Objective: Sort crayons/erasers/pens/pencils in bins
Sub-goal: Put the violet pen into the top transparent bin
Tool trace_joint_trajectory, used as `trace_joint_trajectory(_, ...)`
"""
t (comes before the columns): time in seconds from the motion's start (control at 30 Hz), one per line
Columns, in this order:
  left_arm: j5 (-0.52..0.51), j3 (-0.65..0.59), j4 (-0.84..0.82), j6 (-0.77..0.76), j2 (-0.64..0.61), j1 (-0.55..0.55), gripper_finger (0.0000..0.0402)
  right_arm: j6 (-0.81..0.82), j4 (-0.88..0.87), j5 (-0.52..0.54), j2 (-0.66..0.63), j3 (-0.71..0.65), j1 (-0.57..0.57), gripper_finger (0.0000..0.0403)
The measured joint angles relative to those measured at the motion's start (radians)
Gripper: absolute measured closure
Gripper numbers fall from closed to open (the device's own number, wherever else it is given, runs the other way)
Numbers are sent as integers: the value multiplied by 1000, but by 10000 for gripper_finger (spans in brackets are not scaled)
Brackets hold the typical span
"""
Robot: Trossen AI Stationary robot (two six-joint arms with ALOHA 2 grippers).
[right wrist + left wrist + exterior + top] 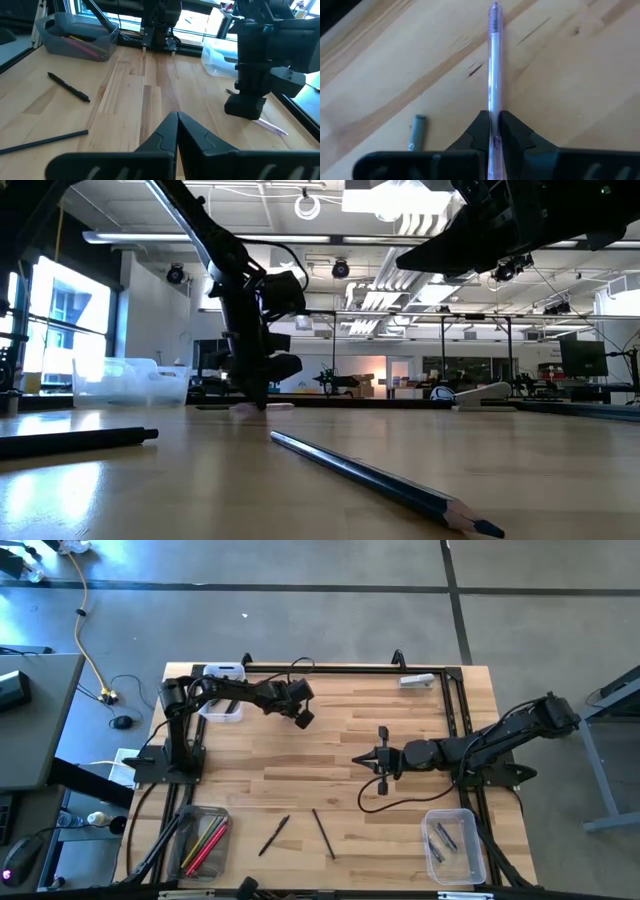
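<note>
Lying flat, slim translucent-purple pen

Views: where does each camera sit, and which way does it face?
High: above the table, looking straight down; left arm and right arm show.
Low: at tabletop height, looking across; pencil near, left arm behind.
Left wrist: on left arm, looking down; own jaws shut on a pen.
Right wrist: on right arm, looking across; own jaws shut.
Shared: both wrist views show the pen.

Two dark gripper fingers pinch a clear, pale purple plastic pen above light wooden tabletop; small grey stick lies nearby.
</note>
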Motion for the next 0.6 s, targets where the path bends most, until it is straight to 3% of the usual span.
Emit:
trace_joint_trajectory(0.3,-7,22,-79,42,-96,0,391,1,-7,0,0,0,0,403)
trace_joint_trajectory(0.6,-183,23,-388,53,-361,46,392,3,-16,0,0,0,0,403)
